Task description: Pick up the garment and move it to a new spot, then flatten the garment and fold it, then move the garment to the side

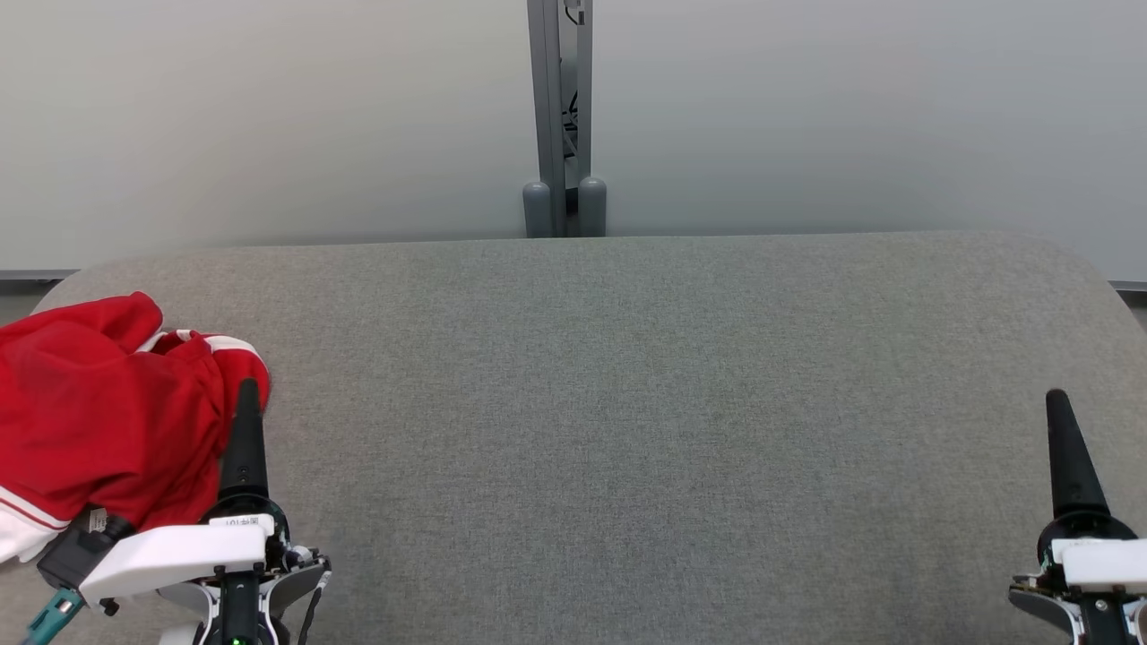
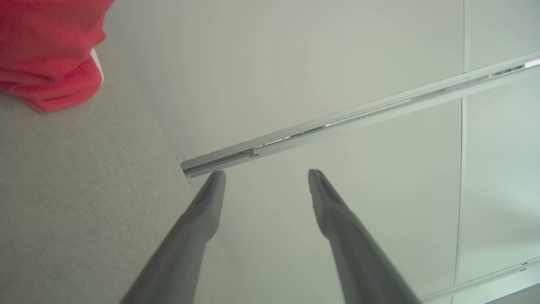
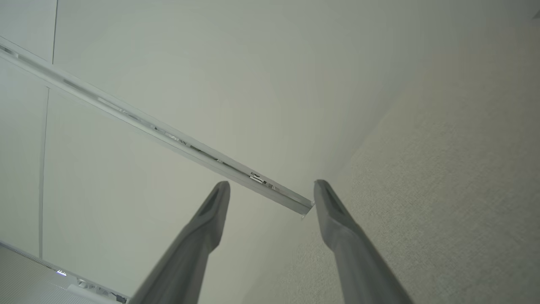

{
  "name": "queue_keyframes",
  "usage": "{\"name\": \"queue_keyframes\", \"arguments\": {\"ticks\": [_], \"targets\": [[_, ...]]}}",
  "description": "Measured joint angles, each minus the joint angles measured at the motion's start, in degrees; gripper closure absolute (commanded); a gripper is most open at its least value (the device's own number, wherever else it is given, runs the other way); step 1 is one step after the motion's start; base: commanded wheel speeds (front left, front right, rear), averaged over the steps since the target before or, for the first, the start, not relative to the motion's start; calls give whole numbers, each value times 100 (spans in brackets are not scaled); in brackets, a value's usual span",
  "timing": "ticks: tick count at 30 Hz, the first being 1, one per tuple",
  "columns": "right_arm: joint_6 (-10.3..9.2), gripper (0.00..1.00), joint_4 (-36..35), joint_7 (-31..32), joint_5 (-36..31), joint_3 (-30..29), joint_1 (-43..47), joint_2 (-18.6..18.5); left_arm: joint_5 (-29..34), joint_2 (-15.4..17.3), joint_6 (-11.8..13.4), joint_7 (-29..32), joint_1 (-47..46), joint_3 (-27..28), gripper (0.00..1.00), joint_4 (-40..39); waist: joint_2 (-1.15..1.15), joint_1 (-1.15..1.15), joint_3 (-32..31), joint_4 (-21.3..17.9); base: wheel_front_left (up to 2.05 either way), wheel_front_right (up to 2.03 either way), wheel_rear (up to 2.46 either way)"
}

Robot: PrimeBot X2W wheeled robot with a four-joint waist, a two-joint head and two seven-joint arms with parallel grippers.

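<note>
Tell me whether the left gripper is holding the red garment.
No: the left gripper stands open with nothing between its fingers, and the garment lies beside it on the grey surface.

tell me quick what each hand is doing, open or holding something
left hand: open, holding nothing; the red garment lies beside it.
right hand: open, holding nothing.

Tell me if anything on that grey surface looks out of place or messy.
The red garment lies bunched in a crumpled heap at the left end of the grey surface, folds piled up, not spread flat. Nothing else stands out.
</note>
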Motion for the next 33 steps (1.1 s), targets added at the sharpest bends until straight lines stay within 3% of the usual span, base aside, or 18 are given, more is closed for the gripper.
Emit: {"name": "queue_keyframes", "arguments": {"ticks": [9,23,33], "targets": [[1,0,-527,-99,-1616,-154,-152,108,693,-1,0,-124,4,213,0,-186,0,0,-17,27,0,0,0],[1,0,-614,-257,-3238,277,-269,136,1863,3,-1,-308,136,582,0,-628,0,0,-94,62,0,0,0],[2,0,-861,-356,-4425,278,-310,185,3148,8,131,-424,227,572,0,-857,0,0,-95,113,0,0,0]]}}
